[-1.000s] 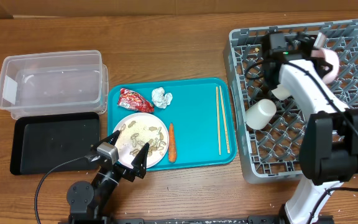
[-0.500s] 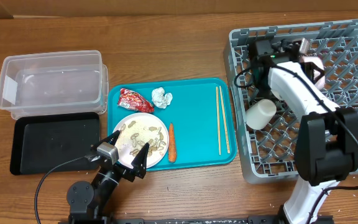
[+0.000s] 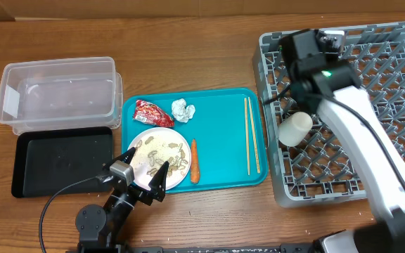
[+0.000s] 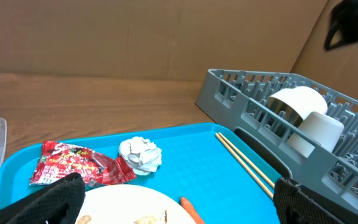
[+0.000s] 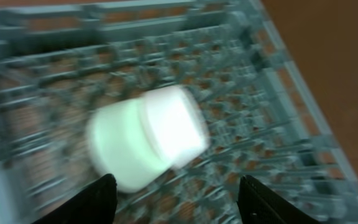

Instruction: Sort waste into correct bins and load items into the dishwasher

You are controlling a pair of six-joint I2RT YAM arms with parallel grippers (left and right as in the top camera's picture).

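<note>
On the teal tray (image 3: pixel 220 112) lie a red wrapper (image 3: pixel 152 112), a white tissue ball (image 3: pixel 183 109), an orange carrot (image 3: pixel 194 160), wooden chopsticks (image 3: pixel 251 144) and a white plate (image 3: pixel 162 156) with peanut shells on it. A clear tub (image 3: pixel 58 95) and a black tray (image 3: pixel 62 163) sit to the left. My left gripper (image 3: pixel 143 177) hangs open at the plate's near edge, holding nothing. A white cup (image 3: pixel 295 128) lies in the grey rack (image 3: pixel 385 105). My right gripper (image 5: pixel 179 208) is open above the blurred cup (image 5: pixel 145 137), with nothing between its fingers.
In the left wrist view a white bowl (image 4: pixel 297 101) stands behind the cup (image 4: pixel 316 134) in the rack (image 4: pixel 241 93). My right arm (image 3: pixel 350 119) crosses the rack from its near right corner. Bare wooden table lies behind the tray.
My right gripper has opened. The right arm has swung left and risen over the rack's far left part. The left arm has not moved.
</note>
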